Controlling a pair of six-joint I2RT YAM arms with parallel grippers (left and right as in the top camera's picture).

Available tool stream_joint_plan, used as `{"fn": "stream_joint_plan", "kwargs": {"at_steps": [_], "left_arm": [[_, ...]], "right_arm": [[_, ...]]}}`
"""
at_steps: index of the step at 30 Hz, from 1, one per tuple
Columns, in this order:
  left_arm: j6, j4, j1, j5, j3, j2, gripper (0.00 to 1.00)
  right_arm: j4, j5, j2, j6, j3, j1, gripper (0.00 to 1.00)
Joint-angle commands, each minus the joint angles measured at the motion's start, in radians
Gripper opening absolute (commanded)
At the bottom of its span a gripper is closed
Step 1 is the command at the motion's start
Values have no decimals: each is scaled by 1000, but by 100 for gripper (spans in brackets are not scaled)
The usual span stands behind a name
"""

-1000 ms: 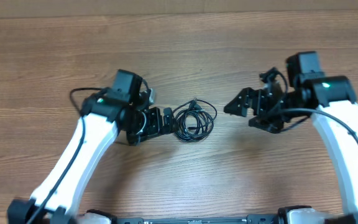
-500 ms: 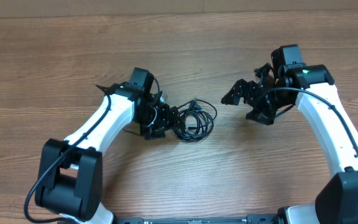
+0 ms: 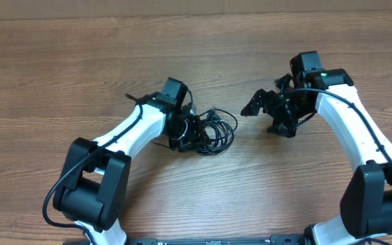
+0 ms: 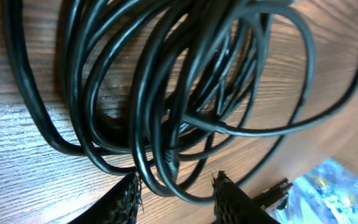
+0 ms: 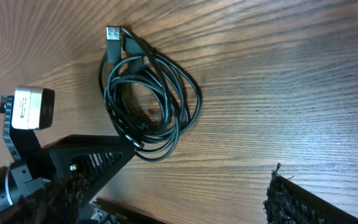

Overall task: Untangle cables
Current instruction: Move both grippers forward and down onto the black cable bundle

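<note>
At the table [image 3: 53,75], my left arm has pushed in from the left over the past second. The left gripper [image 3: 190,134], which stood just clear of the cables [image 3: 216,129] a second ago, now has its tips at the near edge of the coil. The cables have not shifted: they lie in the same loose black coil at mid-table, between the two arms, with no strand lifted or pulled out yet.

From the left wrist, the coil fills the view. The two fingertips [image 4: 124,200] stand apart at the bottom of the picture, and the lowest loops sag into the gap between them. That gripper is closing and holds nothing, though I judge it well placed to close on a few strands.

The right gripper [image 3: 254,107] has edged a little toward the coil and hangs to its right, near but not touching. Its jaws are spread wide and empty. In its wrist view the whole coil [image 5: 149,102] shows, with a silver-tipped plug [image 5: 112,32] sticking out at the top and the left gripper [image 5: 86,163] coming in from below.

For the task, I read this as the approach ending and the first grasp starting. No untangling is done. The risk I see is pinching several loops at once and dragging the whole coil instead of freeing one cord.
</note>
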Motion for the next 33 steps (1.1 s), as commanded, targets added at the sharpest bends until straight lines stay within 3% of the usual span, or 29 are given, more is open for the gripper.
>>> {"fn": "stream_joint_plan", "kwargs": {"at_steps": [1, 4, 8, 16, 26, 33], "left_arm": [[-66, 3, -2, -50, 18, 17, 40], [-66, 2, -2, -46, 18, 17, 36], [-63, 2, 2, -9, 19, 17, 4], [60, -84, 27, 106, 122, 3, 4], [84, -383, 18, -155, 433, -109, 4], [110, -394, 14, -96, 452, -126, 4]], "right_arm": [[3, 9, 0, 4, -7, 4, 94], [3, 9, 0, 4, -7, 4, 94], [3, 9, 0, 4, -7, 4, 94], [3, 10, 0, -4, -36, 4, 95], [-8, -22, 0, -30, -50, 4, 95], [-12, -203, 0, -159, -50, 7, 95]]}}
